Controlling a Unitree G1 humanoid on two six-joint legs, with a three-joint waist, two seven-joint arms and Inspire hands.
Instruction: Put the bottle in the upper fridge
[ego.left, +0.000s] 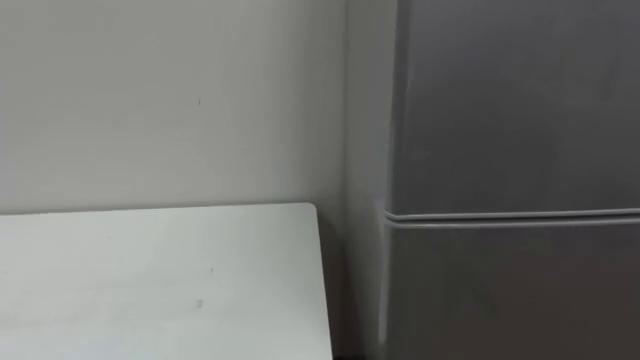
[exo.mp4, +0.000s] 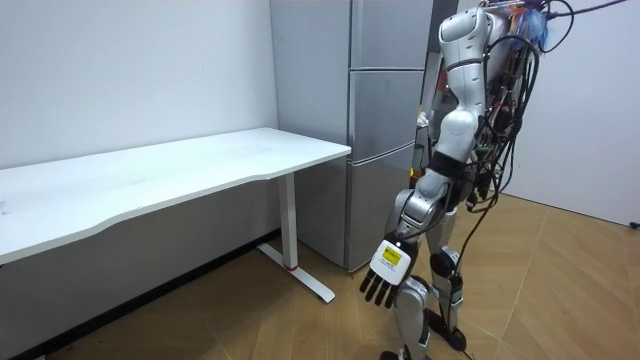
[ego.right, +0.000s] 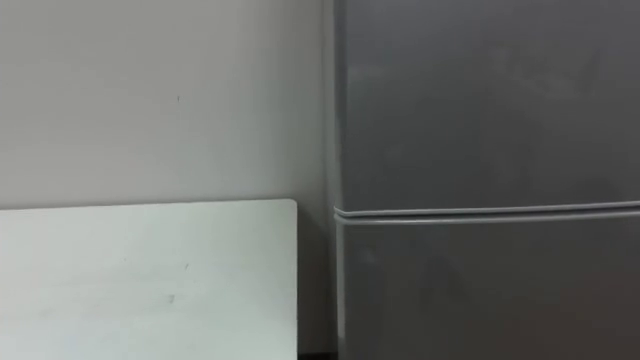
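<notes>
The robot stands on the floor facing the fridge (ego.left: 510, 110), with the tabletop (ego.left: 150, 280) just beside the fridge on its left. Both fridge doors in the eye views, the one above the seam (ego.left: 510, 214) and the one below, are closed flush. The left robot hand (exo.mp4: 385, 275) hangs low by the leg, fingers loose and straight, holding nothing. Where the bottle is I cannot tell: the tabletop is bare where the views show it, and the closed doors hide what is inside the fridge. This fits two stages: the bottle already shelved behind the closed upper door, or the bottle somewhere out of sight and still to be fetched
</notes>
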